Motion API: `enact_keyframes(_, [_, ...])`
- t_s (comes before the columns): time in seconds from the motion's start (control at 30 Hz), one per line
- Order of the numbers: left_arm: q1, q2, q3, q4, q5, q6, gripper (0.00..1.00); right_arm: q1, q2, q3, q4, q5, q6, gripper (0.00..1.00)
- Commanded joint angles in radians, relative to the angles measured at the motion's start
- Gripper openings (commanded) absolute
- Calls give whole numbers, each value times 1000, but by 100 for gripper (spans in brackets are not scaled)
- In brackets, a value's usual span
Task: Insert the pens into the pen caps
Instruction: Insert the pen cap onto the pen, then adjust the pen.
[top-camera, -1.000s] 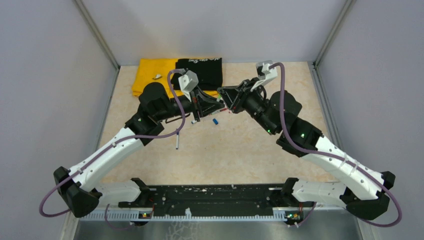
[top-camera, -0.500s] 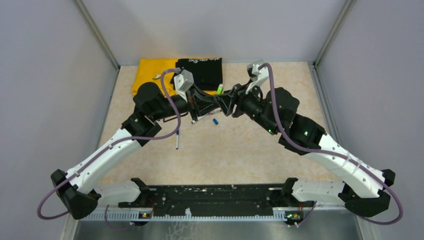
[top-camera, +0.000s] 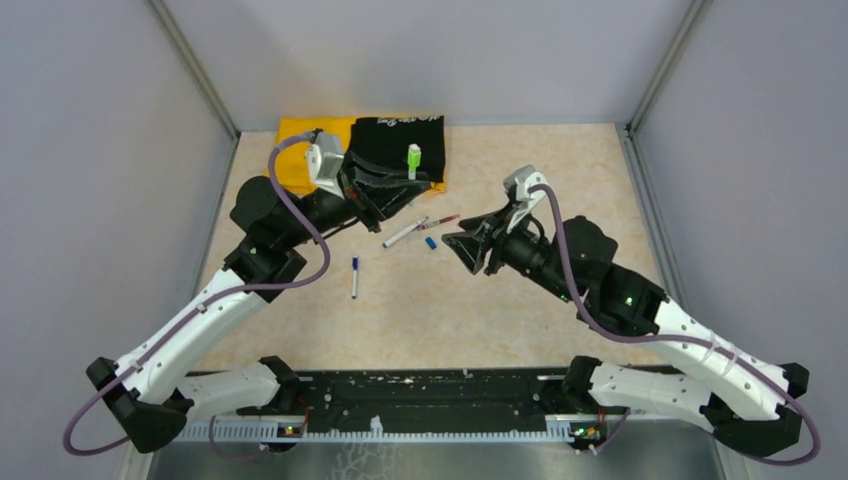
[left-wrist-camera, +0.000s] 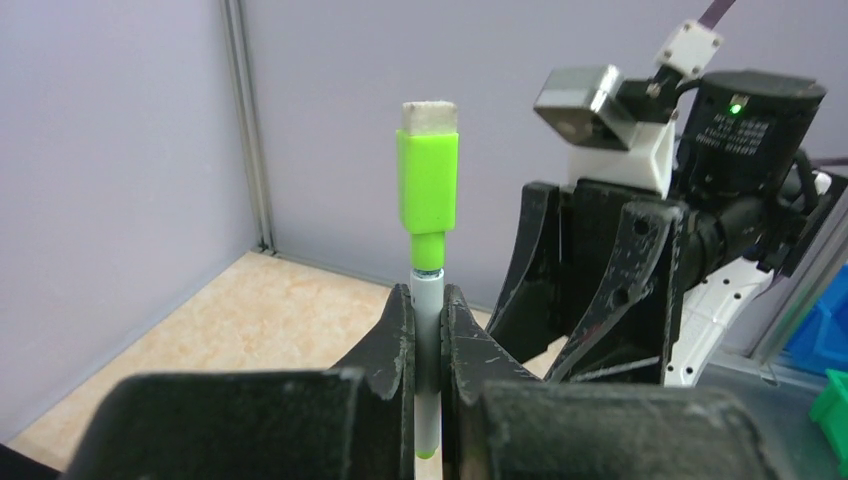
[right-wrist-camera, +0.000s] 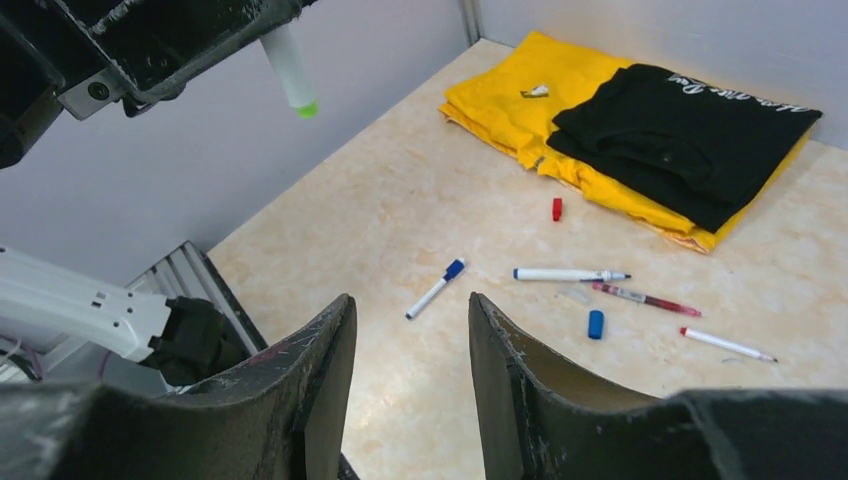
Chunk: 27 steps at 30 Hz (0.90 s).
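Above table (top-camera: 480, 300), left fingers (left-wrist-camera: 395, 340) clamp green-capped pen (left-wrist-camera: 427, 295), right fingers (right-wrist-camera: 320, 370) parted

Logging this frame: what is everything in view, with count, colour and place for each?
green-capped pen: one, white barrel, upright in the left end effector
blue-capped pen: one, white, lying on the table
uncapped pens: three on the table, dark-tipped white, maroon, red-tipped white
loose caps: two on the table, blue cap near the maroon pen, red cap near the cloths
yellow cloth: one, at the table's far edge
black cloth: one, folded on the yellow cloth
small pale object: one, on the yellow cloth, unidentifiable
table: one, beige
left end effector: shut on the green-capped pen
right end effector: open, empty, above the table
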Motion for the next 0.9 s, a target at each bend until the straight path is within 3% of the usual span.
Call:
enact_keyframes(0.0, [0,-12,-21,93,-9,-57,0,9,17,-32,197,-80,-8,44])
enact_keyframes(0.3, [0,-3,-47,147,38,-128,1,10,92,-46,501,-137,-27,44])
enact_keyframes(0.6, [0,1,-68,206,74,-193,1,9,158,-8,511,-162,-44,39])
enact_keyframes(0.7, [0,3,-71,216,84,-205,2,9,166,-7,520,-162,-44,29])
enact_keyframes(0.87, [0,0,-83,215,86,-211,3,10,165,-7,544,-170,-45,2])
